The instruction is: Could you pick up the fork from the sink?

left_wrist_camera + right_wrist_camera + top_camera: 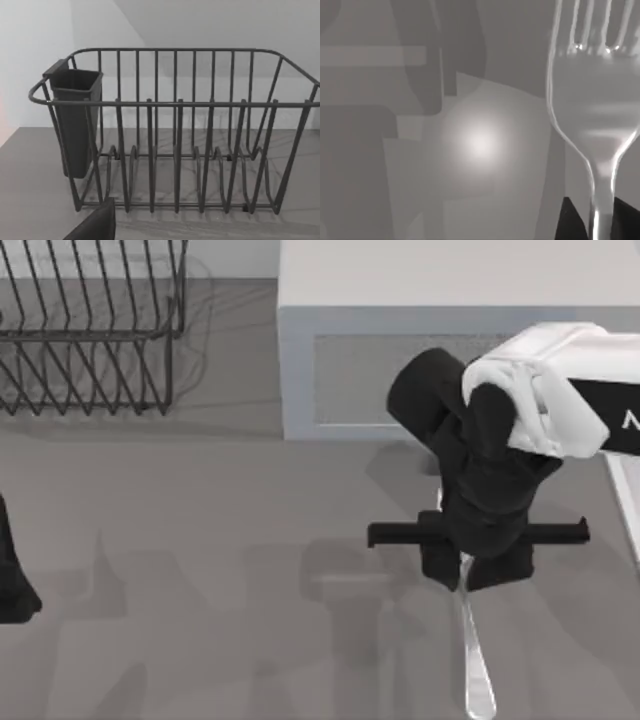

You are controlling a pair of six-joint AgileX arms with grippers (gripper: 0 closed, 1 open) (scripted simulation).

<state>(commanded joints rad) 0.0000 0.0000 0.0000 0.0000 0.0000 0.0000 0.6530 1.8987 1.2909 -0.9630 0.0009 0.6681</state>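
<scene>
The top view looks straight down on the grey table (200, 570), catching the wire dish rack (90, 330) at its far-left corner. The left wrist view faces that same rack (175, 135) side-on from nearby. The right wrist view sits very close to the fork (595, 115), which the top view shares (475, 660).

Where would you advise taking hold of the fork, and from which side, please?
Grip the fork on its narrow neck, between the tines and the long handle, coming down from above with the fingers across its width. It is slim there and runs lengthwise along the grey surface. The right gripper already sits over that part. The left arm is parked at the table's left edge.
</scene>
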